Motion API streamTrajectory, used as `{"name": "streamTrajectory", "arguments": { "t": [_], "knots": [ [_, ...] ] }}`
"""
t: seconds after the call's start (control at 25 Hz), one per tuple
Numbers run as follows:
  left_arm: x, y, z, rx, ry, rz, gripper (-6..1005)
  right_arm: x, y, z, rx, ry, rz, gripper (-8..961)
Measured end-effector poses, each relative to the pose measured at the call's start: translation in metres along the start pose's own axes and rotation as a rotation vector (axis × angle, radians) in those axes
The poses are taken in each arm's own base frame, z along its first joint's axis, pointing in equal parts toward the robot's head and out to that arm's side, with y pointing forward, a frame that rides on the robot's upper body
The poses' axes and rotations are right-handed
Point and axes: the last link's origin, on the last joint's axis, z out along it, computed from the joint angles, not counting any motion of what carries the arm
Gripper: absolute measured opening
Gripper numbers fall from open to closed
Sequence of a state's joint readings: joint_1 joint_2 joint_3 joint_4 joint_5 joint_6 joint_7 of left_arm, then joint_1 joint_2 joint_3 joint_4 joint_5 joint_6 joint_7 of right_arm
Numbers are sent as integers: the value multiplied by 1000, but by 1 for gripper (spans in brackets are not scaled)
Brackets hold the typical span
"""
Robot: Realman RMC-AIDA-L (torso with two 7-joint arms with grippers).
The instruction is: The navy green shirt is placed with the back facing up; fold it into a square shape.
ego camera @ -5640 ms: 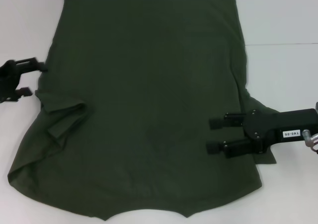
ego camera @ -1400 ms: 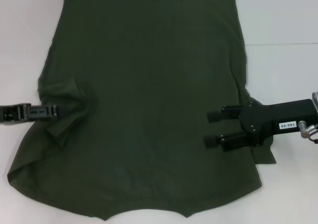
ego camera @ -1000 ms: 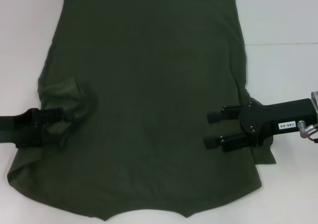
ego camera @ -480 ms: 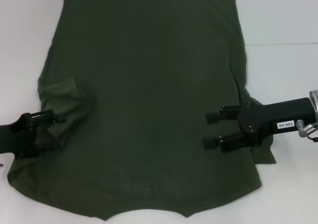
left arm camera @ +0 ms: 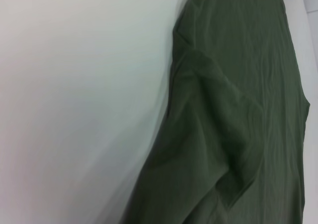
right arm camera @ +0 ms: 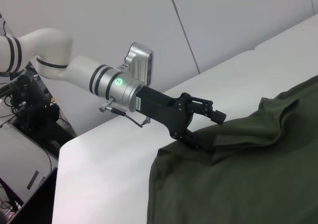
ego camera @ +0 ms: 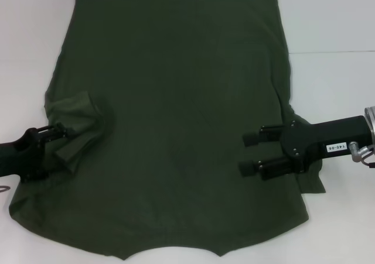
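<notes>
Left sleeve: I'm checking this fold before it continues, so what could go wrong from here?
The left gripper sits at the bunched left sleeve of the navy green shirt; pulling may drag several layers and leave a lumpy fold. The right gripper hovers open over the cloth's right side; the shirt could slide across the table.

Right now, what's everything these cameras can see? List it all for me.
navy green shirt: one, dark olive green, spread flat over most of the table, left sleeve bunched up.
table: one, white, under the shirt.
wall panels: light grey, behind the table in the right wrist view.
dark equipment with cables: beside the table's far end, right wrist view.
left end effector: one, black, at the bunched left sleeve, fingers apart around a fold.
right end effector: one, black, open, over the shirt's right side.
</notes>
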State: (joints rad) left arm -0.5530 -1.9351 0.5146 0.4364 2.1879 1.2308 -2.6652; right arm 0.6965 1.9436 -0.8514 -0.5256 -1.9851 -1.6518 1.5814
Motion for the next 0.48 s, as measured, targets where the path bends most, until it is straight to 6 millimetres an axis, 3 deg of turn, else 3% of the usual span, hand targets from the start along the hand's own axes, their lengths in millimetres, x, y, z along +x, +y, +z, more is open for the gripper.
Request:
{"name": "streamTrajectory", "arguments": {
  "t": [0.48],
  "knots": [
    [-1,6,4,-24,0,-17,920,0,0,0,1,0,-6,924]
  ]
}}
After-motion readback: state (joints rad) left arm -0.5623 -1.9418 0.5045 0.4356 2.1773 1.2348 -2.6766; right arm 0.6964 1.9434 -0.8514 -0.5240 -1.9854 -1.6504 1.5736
